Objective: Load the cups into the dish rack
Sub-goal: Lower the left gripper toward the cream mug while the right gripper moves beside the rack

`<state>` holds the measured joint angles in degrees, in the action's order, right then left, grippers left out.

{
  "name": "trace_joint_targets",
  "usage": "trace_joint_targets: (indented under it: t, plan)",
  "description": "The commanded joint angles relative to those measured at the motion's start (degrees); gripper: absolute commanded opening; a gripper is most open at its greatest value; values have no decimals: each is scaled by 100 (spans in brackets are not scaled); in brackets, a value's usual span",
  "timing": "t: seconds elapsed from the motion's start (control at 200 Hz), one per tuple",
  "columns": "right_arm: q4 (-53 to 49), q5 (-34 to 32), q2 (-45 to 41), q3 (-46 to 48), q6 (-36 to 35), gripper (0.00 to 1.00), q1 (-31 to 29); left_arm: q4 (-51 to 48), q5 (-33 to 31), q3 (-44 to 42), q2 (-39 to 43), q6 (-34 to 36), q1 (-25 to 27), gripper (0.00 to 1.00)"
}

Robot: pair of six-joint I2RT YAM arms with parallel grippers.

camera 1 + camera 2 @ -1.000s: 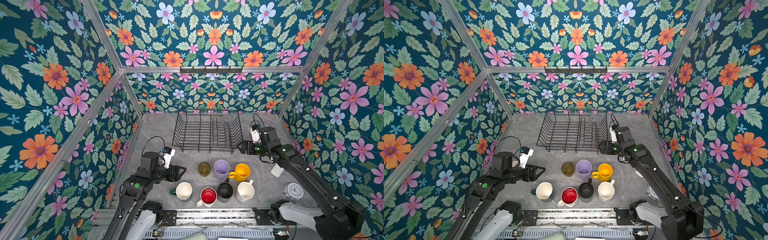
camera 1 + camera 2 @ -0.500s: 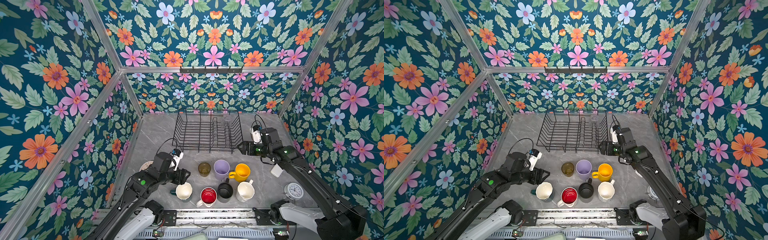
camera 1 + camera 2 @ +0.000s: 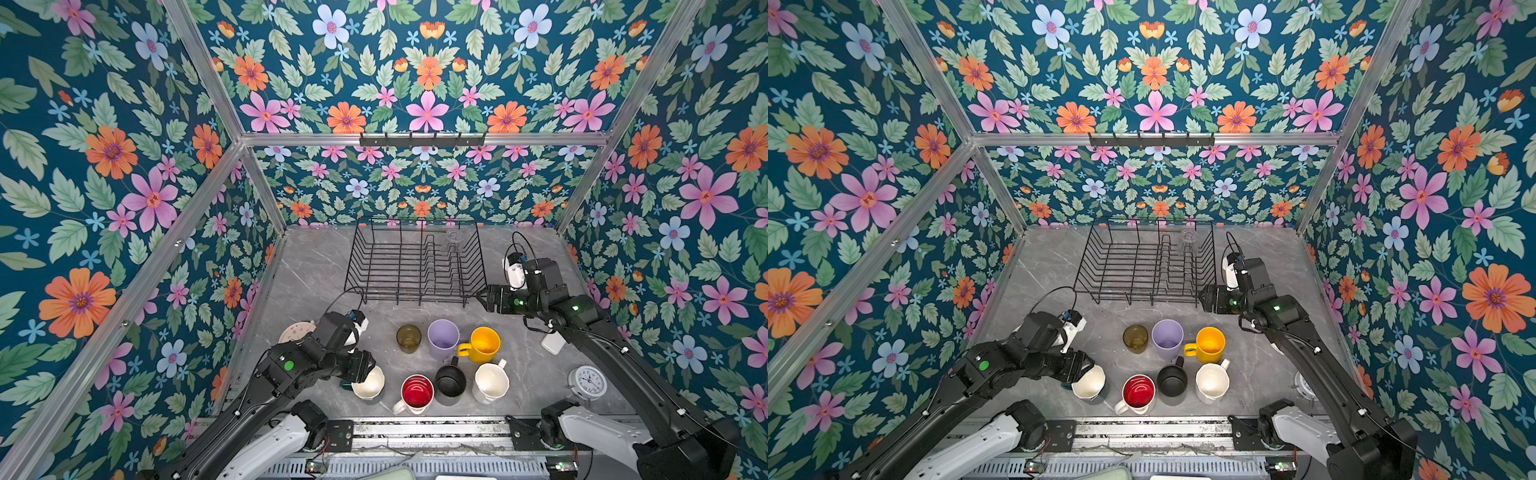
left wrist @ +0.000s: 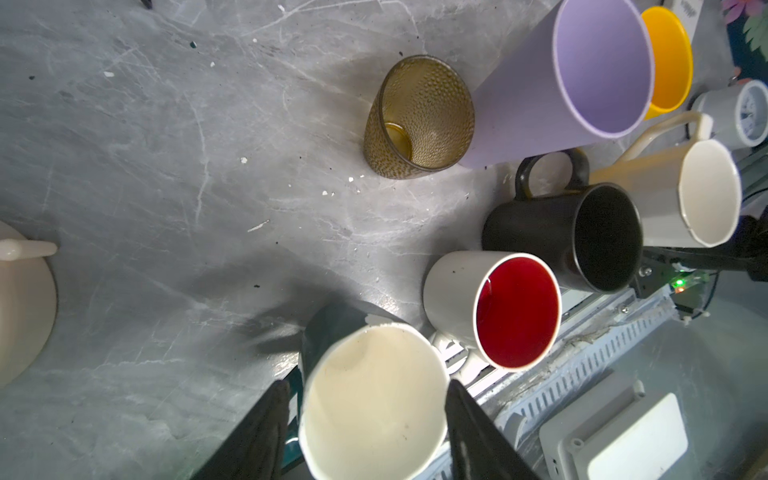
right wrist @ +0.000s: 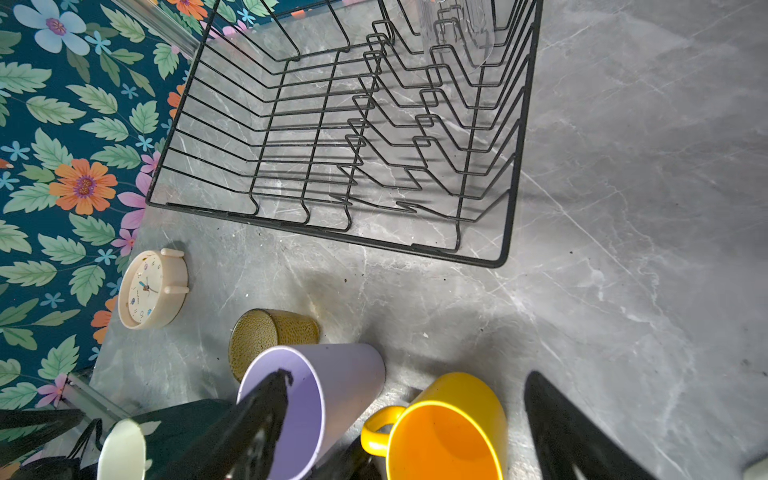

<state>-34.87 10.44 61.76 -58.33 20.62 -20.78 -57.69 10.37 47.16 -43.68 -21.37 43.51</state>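
My left gripper (image 4: 366, 384) is coming down to the dark green mug (image 4: 374, 399) at the front left of the cup group. Neither finger touches it yet; the jaws are open. In both top views it covers the mug's left edge (image 3: 368, 384) (image 3: 1090, 384). The olive tumbler (image 3: 409, 338), lilac tumbler (image 3: 444, 345), yellow mug (image 3: 482, 345), red-lined mug (image 3: 417, 392), black mug (image 3: 451, 380) and cream mug (image 3: 491, 382) stand upright nearby. A clear glass (image 3: 454, 241) sits in the dish rack (image 3: 415, 297). My right gripper (image 3: 484, 299) hangs open and empty beside the rack's front right corner.
A cream clock (image 3: 297, 332) lies behind my left arm by the left wall. A white clock (image 3: 588, 382) and a small white block (image 3: 552, 343) sit under my right arm. The metal base rail (image 3: 415, 428) runs just in front of the mugs.
My left arm has moved down and toward the base rail, with its jaws now above the dark green mug. The right arm has stayed where it was.
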Motion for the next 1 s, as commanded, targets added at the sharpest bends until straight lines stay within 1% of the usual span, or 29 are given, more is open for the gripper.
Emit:
trace_joint_targets:
  t: [0.0,0.12,0.265,0.325,0.52,0.995]
  plan:
    - [-62,-24,-58,19,12,89,-5,-214,-400,47,-166,-206,323,60]
    - [-62,-33,-122,56,21,89,-4,-307,-802,60,-393,-419,763,60]
    - [-38,-11,-176,119,47,89,0,-519,-1113,5,-580,-676,986,59]
    - [-15,2,-181,154,65,89,-5,-576,-1245,-35,-605,-761,1010,59]
    - [16,46,-199,219,91,89,-2,-570,-1395,-139,-704,-847,1019,58]
    - [60,46,-331,379,144,89,-5,-289,-1346,-304,-1092,-1019,1020,49]
